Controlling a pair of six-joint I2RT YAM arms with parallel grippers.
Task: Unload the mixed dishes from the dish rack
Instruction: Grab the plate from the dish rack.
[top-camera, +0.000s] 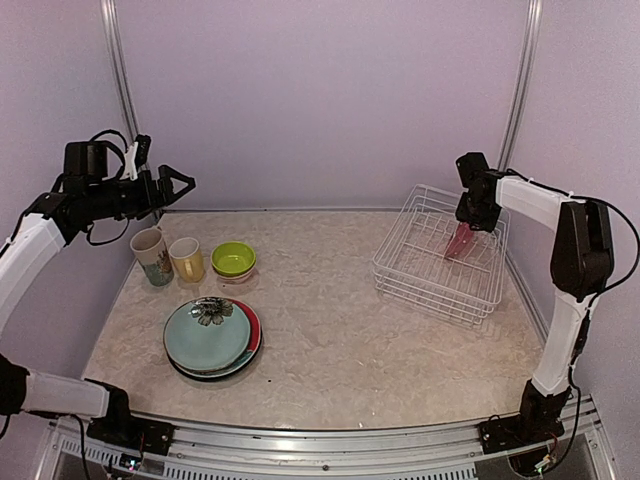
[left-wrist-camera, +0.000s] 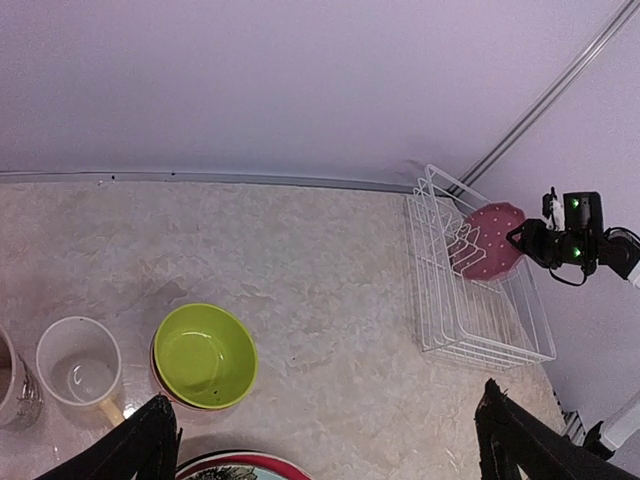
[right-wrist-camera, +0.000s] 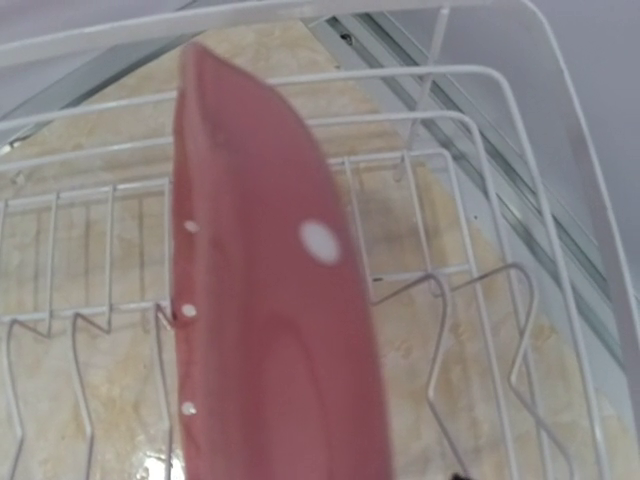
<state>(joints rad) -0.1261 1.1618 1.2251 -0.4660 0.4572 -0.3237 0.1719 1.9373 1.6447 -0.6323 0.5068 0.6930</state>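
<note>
Pink dotted plate (top-camera: 460, 243) seen standing on edge in slot at back of dish rack (top-camera: 435, 290), right side of table. Right gripper (top-camera: 472, 215) placed just above plate rim, plate straight below. Whether rim is pinched cannot be told. Left gripper (top-camera: 180, 183) spread wide, far off on left side. Right arm judged much nearer.

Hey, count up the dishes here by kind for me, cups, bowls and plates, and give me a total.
Cups: 2 (cream mug, yellow cup)
Bowls: 2 (lime-green bowl sitting in small white-and-red bowl)
Plates: 4 (pink dotted plate in dish rack; flower plate stacked on red plate and dark plate)
Total: 8
</note>
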